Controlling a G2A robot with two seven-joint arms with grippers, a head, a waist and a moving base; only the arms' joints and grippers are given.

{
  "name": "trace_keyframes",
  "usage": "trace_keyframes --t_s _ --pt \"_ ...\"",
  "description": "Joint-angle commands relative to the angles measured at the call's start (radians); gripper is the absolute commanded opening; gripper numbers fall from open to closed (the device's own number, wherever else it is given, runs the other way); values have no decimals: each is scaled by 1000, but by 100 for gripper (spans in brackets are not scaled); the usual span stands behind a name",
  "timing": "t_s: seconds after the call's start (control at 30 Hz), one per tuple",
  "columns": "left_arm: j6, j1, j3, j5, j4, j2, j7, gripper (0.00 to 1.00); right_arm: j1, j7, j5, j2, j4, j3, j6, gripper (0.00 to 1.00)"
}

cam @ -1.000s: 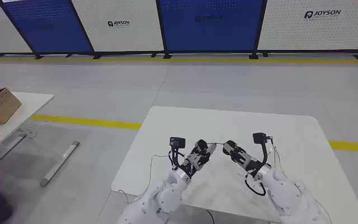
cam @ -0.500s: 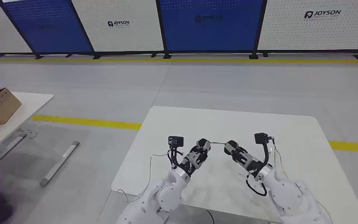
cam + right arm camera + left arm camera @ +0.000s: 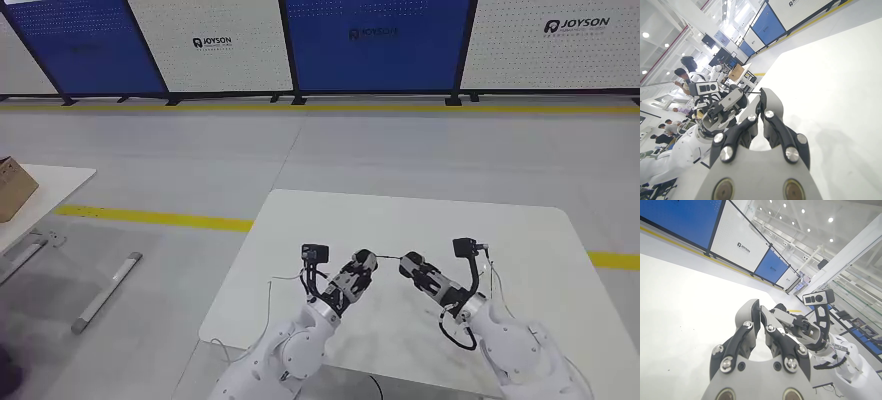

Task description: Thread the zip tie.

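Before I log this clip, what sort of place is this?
Probably an industrial robotics test hall: blue and white partition panels, a yellow floor line beside the table, and high ceiling lights.

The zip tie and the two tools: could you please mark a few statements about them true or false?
1. The zip tie spans the gap between the left tool and the right tool. True.
2. The zip tie lies flat on the white table. False: it is held up above it.
3. Both tools are shut on the zip tie. True.
4. A cardboard box stands on the white table. False: it stands on a side table.
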Motion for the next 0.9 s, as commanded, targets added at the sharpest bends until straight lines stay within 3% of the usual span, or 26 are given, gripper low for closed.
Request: trace_keyframes --t_s 0.0,0.3,0.47,0.77,0.87 --pt "19 0 -2 -19 -2 -2 11 0 0 1 11 0 -2 0 -2 100" --pt "54 0 -18 -175 -17 -16 64 0 -8 -17 11 2 1 18 12 100" --pt "55 8 -50 -331 -40 -16 -21 0 -16 -24 -44 8 18 43 71 100" --pt "55 8 -50 -331 -40 -16 -21 0 -18 -20 -61 8 15 39 82 100" --pt "56 6 -51 -408 -42 -19 -52 0 -12 -41 -170 11 9 30 71 100"
